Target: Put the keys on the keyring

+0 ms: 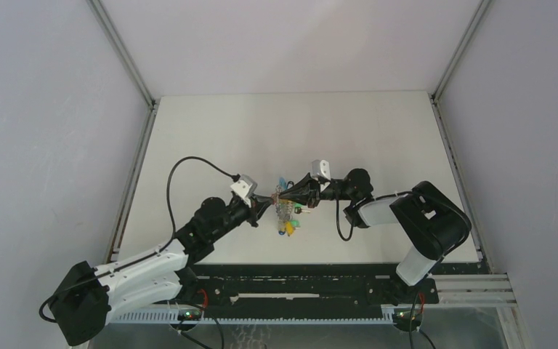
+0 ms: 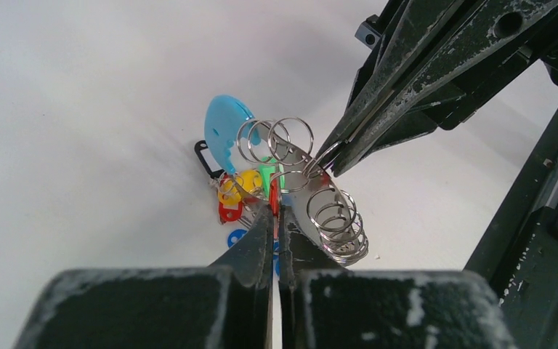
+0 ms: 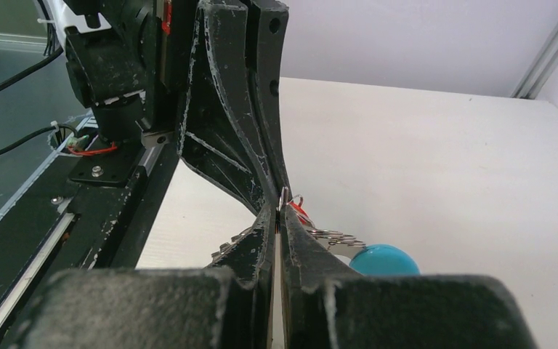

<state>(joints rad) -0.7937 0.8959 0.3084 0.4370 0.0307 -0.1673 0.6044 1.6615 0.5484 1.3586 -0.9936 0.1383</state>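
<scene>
The keyring (image 1: 285,215) hangs in the air between my two grippers, with a light-blue part (image 2: 227,134), a grey metal part and several wire rings (image 2: 338,227). Yellow, green and blue tags hang on it. My left gripper (image 2: 276,207) is shut on a thin red piece seen edge-on, apparently the red tag of the key (image 2: 274,195). Another red tag (image 2: 229,213) hangs lower left under the yellow one. My right gripper (image 3: 282,202) is shut on a small wire ring of the keyring, tip to tip with the left gripper (image 3: 261,156). The red piece (image 3: 301,211) shows just behind its tips.
The white table (image 1: 378,145) lies under the bunch. A black rail (image 1: 298,276) carrying the arm bases runs along the near edge. Grey walls and metal frame posts (image 1: 127,58) close in the sides and back. The right arm's fingers (image 2: 407,80) fill the upper right of the left wrist view.
</scene>
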